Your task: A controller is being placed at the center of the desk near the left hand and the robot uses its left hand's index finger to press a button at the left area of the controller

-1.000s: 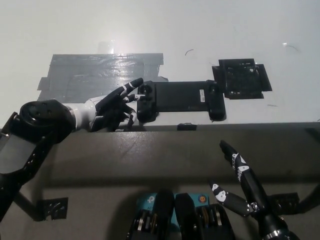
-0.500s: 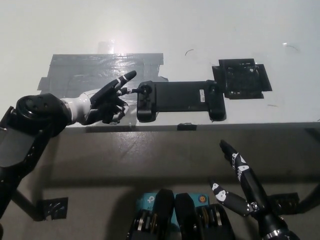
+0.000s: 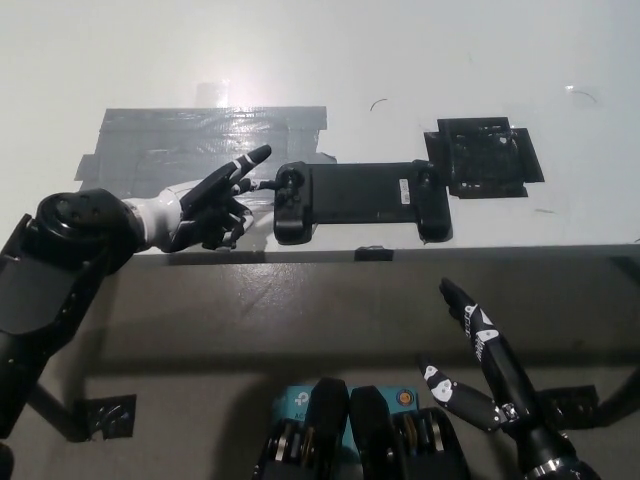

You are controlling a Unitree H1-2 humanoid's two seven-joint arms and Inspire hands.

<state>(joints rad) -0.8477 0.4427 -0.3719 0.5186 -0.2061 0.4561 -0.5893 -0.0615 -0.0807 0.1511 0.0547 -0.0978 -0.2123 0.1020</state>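
Observation:
A black controller [image 3: 360, 198] lies flat near the desk's front edge, at the middle. My white left hand [image 3: 210, 205] is just left of it, its fingers spread, one finger stretched out, touching the thumbstick on the controller's left grip. My black right hand [image 3: 478, 365] rests below the desk edge at the lower right, fingers apart, holding nothing.
A patch of grey tape [image 3: 200, 145] covers the white desk [image 3: 320, 60] behind my left hand. A black square pad [image 3: 485, 157] lies right of the controller. The desk's front edge [image 3: 400, 250] runs just below the controller.
My left hand has pulled back leftward, with one finger touching the controller's left grip, where its fingers lay a second ago. The controller and right hand have not moved.

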